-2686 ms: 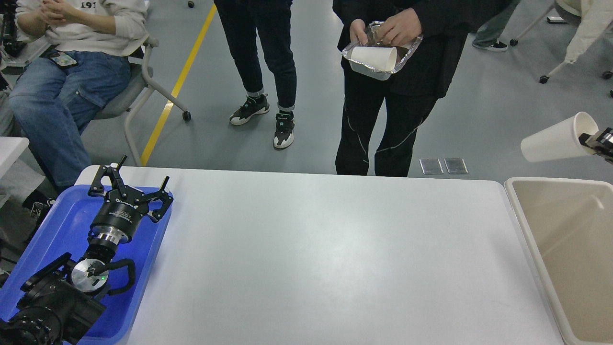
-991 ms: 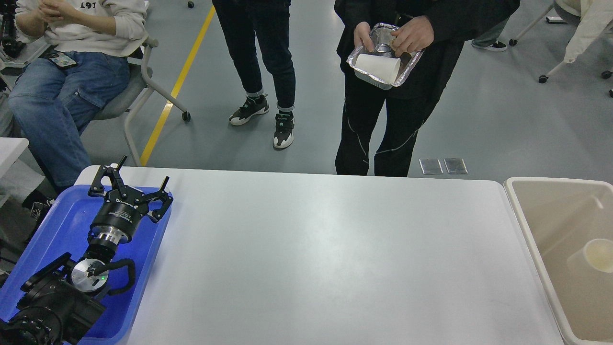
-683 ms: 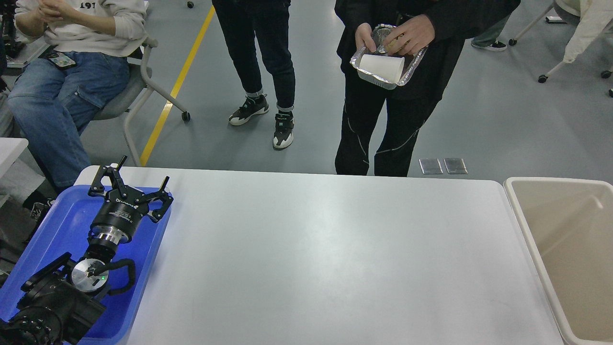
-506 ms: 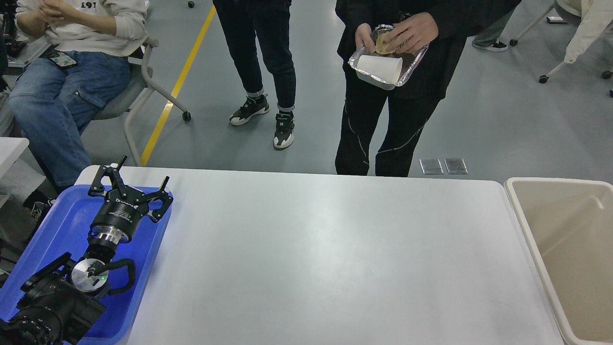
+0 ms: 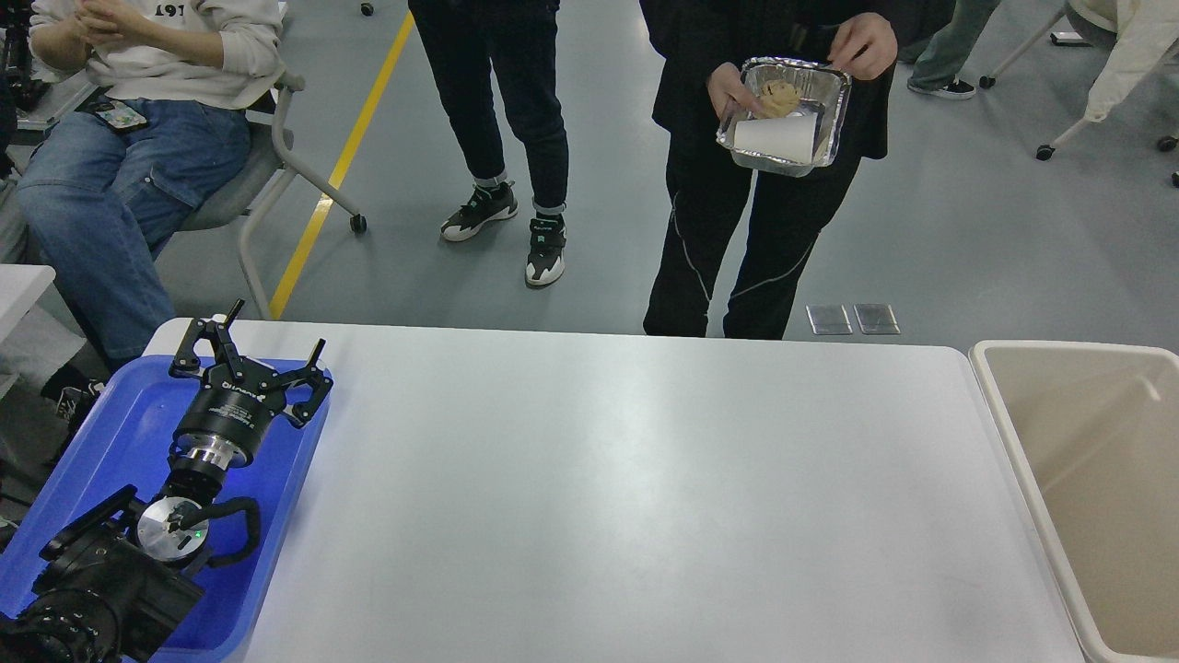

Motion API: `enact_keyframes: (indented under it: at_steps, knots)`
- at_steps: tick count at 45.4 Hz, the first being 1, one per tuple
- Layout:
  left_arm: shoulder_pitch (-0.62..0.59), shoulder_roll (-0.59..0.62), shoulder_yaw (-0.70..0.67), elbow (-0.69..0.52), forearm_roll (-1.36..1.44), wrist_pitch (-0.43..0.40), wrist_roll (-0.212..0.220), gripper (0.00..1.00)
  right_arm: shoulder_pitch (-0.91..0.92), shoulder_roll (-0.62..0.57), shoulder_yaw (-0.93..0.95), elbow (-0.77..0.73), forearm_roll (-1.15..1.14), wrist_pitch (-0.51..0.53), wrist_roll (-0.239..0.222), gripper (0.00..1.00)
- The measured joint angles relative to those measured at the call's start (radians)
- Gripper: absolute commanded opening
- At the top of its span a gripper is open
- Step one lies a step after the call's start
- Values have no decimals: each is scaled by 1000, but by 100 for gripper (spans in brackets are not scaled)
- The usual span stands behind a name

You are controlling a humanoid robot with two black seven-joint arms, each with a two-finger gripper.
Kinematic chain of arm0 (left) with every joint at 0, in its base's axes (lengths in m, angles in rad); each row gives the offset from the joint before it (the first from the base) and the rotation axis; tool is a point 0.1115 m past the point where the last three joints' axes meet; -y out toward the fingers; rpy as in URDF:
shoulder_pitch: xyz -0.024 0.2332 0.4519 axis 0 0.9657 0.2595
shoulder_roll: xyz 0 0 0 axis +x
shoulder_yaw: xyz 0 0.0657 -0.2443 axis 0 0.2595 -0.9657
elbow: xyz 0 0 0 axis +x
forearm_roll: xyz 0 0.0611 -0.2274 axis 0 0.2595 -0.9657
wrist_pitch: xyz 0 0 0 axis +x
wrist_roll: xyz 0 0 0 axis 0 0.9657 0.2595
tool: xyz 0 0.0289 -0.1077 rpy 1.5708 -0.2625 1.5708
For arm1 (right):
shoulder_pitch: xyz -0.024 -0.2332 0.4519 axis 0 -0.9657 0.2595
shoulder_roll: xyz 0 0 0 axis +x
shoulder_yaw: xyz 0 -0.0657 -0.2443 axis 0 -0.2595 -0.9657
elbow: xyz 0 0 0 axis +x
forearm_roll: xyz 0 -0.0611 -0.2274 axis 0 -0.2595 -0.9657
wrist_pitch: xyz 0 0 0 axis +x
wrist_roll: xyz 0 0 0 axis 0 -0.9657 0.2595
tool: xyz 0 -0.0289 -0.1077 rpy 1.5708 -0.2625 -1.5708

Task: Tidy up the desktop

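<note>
1. Nearest to us, our left tool (image 5: pixel 262 354) sits over the blue tray (image 5: pixel 110 442) at the desk's left end, fingers spread wide apart and holding nothing. No sign of our right tool in this view, so we can't say anything about it.
2. The desk (image 5: pixel 626 497) itself fills the middle of the view, plain whitish-grey, and we don't see a single item lying on it.
3. The beige bin (image 5: pixel 1013 442) stands just beside the desk's right edge. The part of its inside we can see looks bare.
4. Further back, a person in black (image 5: pixel 764 230) stands behind the far edge holding a foil container (image 5: pixel 834 97) with a white paper cup (image 5: pixel 774 138) and something brownish in it.
5. Our take: we're between rounds. What our right arm does next we can't tell from this view; a pick and a drop into tray or bin needs an item on the desk first.
</note>
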Motion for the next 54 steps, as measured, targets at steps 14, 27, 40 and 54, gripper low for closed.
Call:
enact_keyframes:
  at_steps: [14, 27, 40, 54]
  knots:
    - [0, 0, 0, 0, 0, 0, 0, 100, 7, -164, 243, 421, 6, 29, 5, 100]
    - [0, 0, 0, 0, 0, 0, 0, 100, -84, -223, 607, 808, -18, 30, 20, 100]
    - [0, 0, 0, 0, 0, 0, 0, 100, -204, -82, 853, 1024, -199, -26, 111, 100]
    - [0, 0, 0, 0, 0, 0, 0, 100, -297, 106, 949, 1084, -373, -54, 186, 100]
